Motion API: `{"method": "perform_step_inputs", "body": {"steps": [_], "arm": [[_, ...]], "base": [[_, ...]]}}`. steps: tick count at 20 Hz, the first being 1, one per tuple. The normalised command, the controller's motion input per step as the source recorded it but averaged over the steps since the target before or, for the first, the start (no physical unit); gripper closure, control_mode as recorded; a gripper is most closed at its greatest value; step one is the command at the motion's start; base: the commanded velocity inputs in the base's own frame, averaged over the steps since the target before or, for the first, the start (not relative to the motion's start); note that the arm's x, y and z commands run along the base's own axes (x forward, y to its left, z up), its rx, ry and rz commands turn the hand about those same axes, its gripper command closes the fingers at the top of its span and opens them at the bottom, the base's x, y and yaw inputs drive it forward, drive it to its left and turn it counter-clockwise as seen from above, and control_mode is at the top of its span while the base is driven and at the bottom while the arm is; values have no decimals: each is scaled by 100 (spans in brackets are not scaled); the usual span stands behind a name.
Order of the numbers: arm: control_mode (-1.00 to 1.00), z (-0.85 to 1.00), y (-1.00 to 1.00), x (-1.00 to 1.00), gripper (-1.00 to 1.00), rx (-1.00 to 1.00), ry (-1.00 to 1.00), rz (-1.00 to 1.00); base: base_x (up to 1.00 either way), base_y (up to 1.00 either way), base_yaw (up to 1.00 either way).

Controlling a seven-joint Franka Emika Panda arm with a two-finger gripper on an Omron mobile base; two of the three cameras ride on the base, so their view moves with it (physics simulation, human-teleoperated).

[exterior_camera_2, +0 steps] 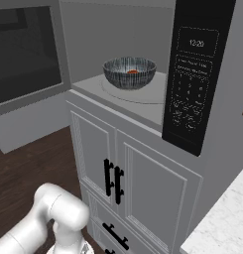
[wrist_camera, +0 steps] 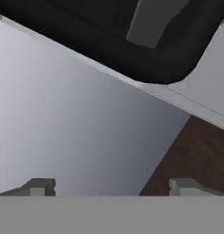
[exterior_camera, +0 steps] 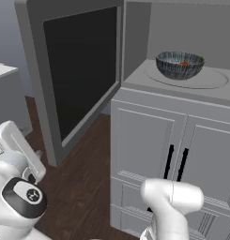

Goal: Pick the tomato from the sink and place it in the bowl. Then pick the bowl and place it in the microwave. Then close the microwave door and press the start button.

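One small round red-orange tomato (exterior_camera: pixel 184 63) is seen lying inside the one wide grey-blue streaked bowl (exterior_camera: pixel 179 65), which stands upright on the round turntable (exterior_camera: pixel 208 80) inside the grey box-shaped microwave (exterior_camera_2: pixel 143 39). The one dark-windowed microwave door (exterior_camera: pixel 79 70) is swung open to the left of the bowl. The two-finger gripper (wrist_camera: pixel 111 189) is spread wide, with nothing held, close to the door's grey frame.

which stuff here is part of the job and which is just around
Job: bowl holding the tomato, microwave, microwave door standing open, open tool by the door.
Just around: cabinet doors, wood floor, marble counter.
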Motion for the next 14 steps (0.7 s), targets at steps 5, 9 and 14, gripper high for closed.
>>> {"method": "perform_step_inputs", "body": {"steps": [5,9,14], "arm": [[-100,23,-86,-19,-100,16,-4,-4],[-100,23,-100,-36,-100,23,-1,-5],[-100,26,-100,-41,-100,24,-1,-5]], "base": [[0,0,0],[0,0,0],[0,0,0]]}}
